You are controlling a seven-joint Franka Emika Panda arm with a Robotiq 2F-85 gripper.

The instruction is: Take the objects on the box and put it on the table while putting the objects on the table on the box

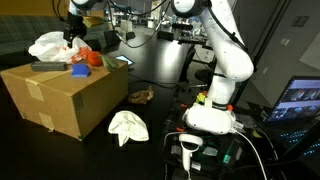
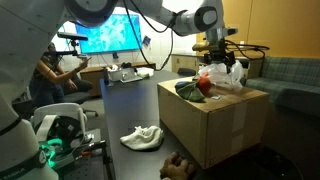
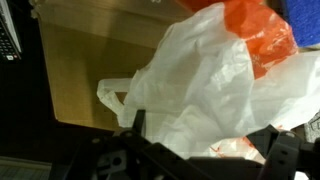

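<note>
Dark tabletop, lab with monitors behind. Box sits on it, at the left in an exterior view. On the box top: white bag, orange item, blue item. On the tabletop right of the box: white cloth near, brown item farther back. End effector hangs over the bag, jaws spread, gripping nothing. Can't tell whether it touches the bag.
</note>
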